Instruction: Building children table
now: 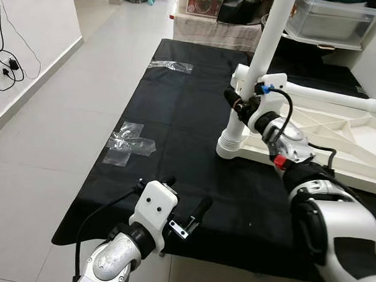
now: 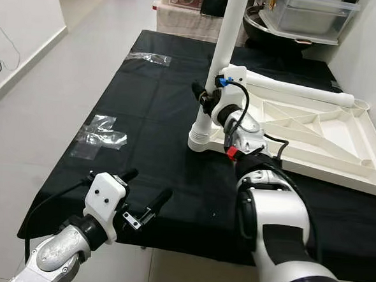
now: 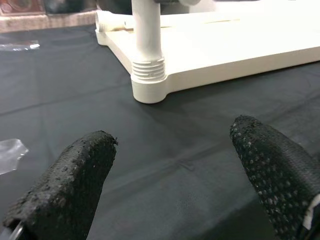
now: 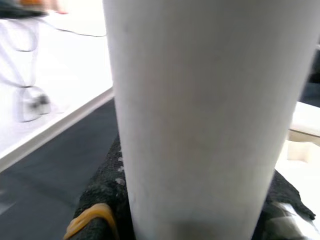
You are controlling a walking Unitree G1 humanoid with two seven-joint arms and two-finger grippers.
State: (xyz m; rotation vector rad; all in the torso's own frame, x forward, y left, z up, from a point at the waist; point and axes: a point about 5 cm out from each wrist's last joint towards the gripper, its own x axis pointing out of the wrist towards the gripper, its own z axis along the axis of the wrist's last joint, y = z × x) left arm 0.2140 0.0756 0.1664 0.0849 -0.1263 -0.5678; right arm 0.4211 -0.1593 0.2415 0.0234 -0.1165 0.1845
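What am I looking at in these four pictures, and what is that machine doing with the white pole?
It is a humanoid robot with two silver arms. Two pictures come from cameras in its head, looking down; the other two sit on its wrists. On a black cloth lies an upside-down white tabletop with one table leg standing upright in its corner socket. The right gripper is closed around that leg; its wrist camera sees the leg up close. The left gripper hovers open over the cloth's near edge, holding nothing. Strips of clear tape are stuck on the cloth.
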